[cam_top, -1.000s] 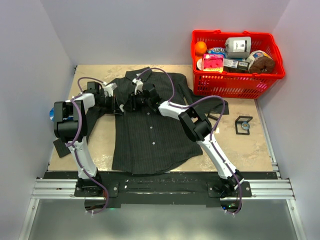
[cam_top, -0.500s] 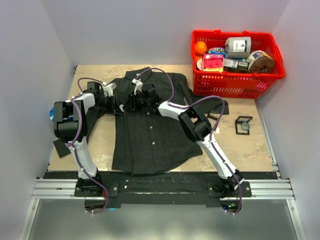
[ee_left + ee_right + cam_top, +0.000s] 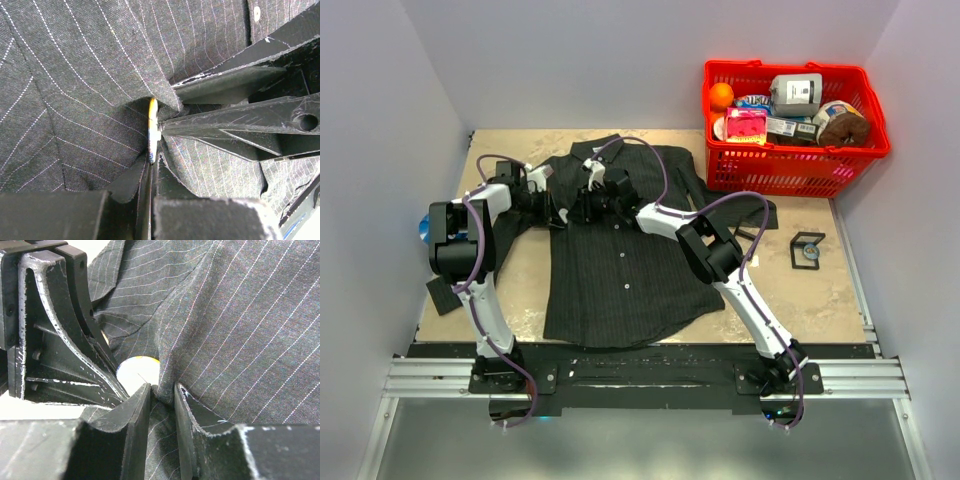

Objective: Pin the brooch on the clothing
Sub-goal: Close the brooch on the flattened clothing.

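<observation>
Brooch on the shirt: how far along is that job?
Done: the shirt lies spread on the table, and the brooch is picked up. In hand: left jaws hold it against the cloth; right jaws pinch a fold beside it. Left: pinning it through, which is not visibly done, then letting go.

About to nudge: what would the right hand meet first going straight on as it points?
The shirt fold between the right hand's fingers; just behind, likely the brooch the left hand holds.
</observation>
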`<state>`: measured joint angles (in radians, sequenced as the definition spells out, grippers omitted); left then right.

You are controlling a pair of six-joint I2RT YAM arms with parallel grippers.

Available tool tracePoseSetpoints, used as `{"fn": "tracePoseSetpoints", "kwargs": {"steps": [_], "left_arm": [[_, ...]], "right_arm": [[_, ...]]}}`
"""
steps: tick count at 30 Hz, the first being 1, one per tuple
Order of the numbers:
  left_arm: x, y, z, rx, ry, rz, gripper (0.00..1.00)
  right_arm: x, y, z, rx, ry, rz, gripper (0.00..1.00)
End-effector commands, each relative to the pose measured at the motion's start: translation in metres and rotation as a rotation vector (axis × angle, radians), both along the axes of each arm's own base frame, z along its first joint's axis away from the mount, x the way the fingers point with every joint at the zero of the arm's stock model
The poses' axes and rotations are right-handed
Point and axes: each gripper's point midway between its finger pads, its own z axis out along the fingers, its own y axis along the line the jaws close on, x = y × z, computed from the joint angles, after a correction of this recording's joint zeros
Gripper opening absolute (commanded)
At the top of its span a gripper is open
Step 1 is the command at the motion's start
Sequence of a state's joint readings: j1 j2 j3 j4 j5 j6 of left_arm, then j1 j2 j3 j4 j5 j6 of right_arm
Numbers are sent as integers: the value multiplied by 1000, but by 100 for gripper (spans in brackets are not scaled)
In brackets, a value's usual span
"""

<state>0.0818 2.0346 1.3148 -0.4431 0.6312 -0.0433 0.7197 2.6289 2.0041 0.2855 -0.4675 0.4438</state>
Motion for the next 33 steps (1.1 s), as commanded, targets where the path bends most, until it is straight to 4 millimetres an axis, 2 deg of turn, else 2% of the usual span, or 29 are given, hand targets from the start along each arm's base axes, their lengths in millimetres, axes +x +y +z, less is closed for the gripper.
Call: {"fn": "tracePoseSetpoints", "kwargs": {"steps": [1,13,23,32,33], "left_arm": [[-4,11,-23,83,60,21,0],[-6,5,-28,100,85,1,0],[-11,1,-32,127,100,-33,0],[-17,-9,-23,97,70,-106,0],[-18,-12,-21,80,63,-115,0]], "right_arm": [[-16,6,-14,-20,5,49,28],[-25,15,-12,-18,-21,104,24],[-28,21,-2,-14,-68,128,23],[-29,18,22,-27,-117,134,22],[-27,17,30,-21,-128,128,21]]}}
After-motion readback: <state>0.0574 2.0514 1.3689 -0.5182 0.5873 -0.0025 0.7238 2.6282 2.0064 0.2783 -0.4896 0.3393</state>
